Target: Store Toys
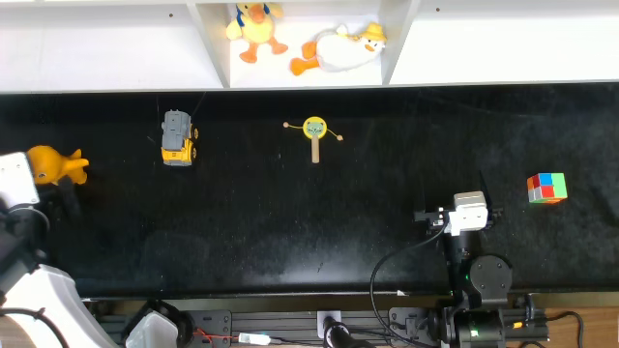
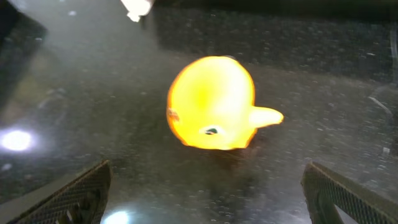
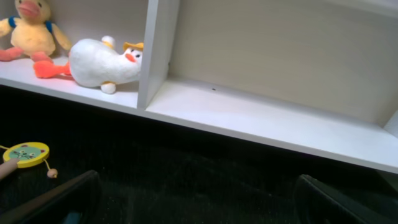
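left gripper [image 2: 205, 186]: mine, with its fingers spread wide and nothing between them; in the top view it sits at the far left end of the table [image 1: 290, 232].
orange toy [image 2: 211, 102]: lies on the black table just ahead of my left gripper, lined up with the gap between my two fingers and touching neither. Its pointed end sticks out to one side.
right gripper [image 3: 196, 202]: my fingers are apart here too and hold nothing. It is near the table's front edge on the right side and faces the shelf.
shelf [image 1: 406, 43]: white, runs along the table's far edge, and upright dividers split it into compartments.
middle compartment: holds a yellow plush duck [image 1: 255, 27] sitting upright. Close beside it a white plush duck [image 1: 338, 48] lies on its side, its orange feet toward the yellow one. I cannot tell whether they touch.
compartment to the right of it: this is the one my right gripper faces.
toy truck [image 1: 177, 137]: yellow and grey, on the table left of centre, near the shelf and well apart from both grippers.
rattle drum [image 1: 314, 130]: on the table in front of the middle compartment, its handle pointing toward the front edge.
colour cube [image 1: 546, 188]: at the table's right end, apart from my right gripper.
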Tool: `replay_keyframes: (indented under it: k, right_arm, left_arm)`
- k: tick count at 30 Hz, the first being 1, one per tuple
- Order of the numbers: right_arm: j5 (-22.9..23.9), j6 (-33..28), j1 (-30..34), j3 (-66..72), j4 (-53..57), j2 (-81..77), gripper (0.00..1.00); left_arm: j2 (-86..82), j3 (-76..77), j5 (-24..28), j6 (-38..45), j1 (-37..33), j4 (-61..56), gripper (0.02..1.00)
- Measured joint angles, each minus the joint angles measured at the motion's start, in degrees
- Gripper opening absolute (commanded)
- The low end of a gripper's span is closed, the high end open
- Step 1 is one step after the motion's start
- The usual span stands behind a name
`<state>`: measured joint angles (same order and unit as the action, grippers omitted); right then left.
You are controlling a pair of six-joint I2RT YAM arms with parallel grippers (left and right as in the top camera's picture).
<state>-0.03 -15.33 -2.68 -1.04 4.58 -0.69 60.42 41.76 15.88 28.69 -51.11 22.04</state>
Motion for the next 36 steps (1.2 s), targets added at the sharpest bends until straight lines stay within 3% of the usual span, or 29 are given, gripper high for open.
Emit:
replay_keyframes:
  k: [20, 23, 25, 28, 30, 36]
  right_arm:
    - [0.0, 0.0, 0.0, 0.0, 0.0, 0.0, 0.993]
    - [0.0, 0.0, 0.0, 0.0, 0.0, 0.0, 0.993]
    - [0.0, 0.0, 0.0, 0.0, 0.0, 0.0, 0.996]
    - [0.0, 0.0, 0.0, 0.0, 0.0, 0.0, 0.996]
    - [0.0, 0.0, 0.0, 0.0, -0.1, 0.0, 0.996]
    - [0.0, 0.0, 0.0, 0.0, 0.0, 0.0, 0.993]
  left_arm:
    - [21.9, 10.1, 7.0, 6.1, -0.2, -1.3, 0.996]
    - [22.8, 10.1, 7.1, 6.3, 0.5, -1.5, 0.899]
    - [23.4, 10.1, 7.4, 6.3, 1.1, -1.4, 0.785]
    - [24.0, 10.1, 7.6, 6.8, 2.3, -1.5, 0.457]
    - [24.1, 10.1, 7.6, 7.0, 3.0, -1.7, 0.347]
    - [24.1, 10.1, 7.5, 5.3, 4.2, -2.4, 0.261]
